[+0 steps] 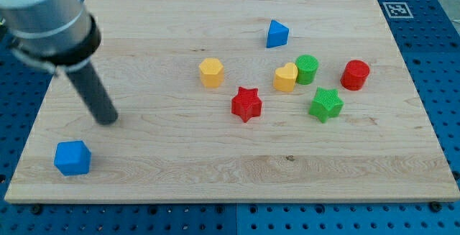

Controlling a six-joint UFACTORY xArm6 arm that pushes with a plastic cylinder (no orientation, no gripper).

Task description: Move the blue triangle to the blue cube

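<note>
Blue cube (pixel 72 157) just below my tip (pixel 107 118).

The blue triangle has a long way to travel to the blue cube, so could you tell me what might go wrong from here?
1. My tip sits near the blue cube, far from the blue triangle; moving off carelessly could nudge the cube.
2. The straight path down-left passes close to the yellow hexagon block, which might get dragged along.
3. The triangle's angled sides may let it slip off the tip.

Blue triangle (pixel 277 34) and blue cube (pixel 72 157), red star (pixel 246 103), green star (pixel 326 104), on pale wood board (pixel 215 170).
</note>
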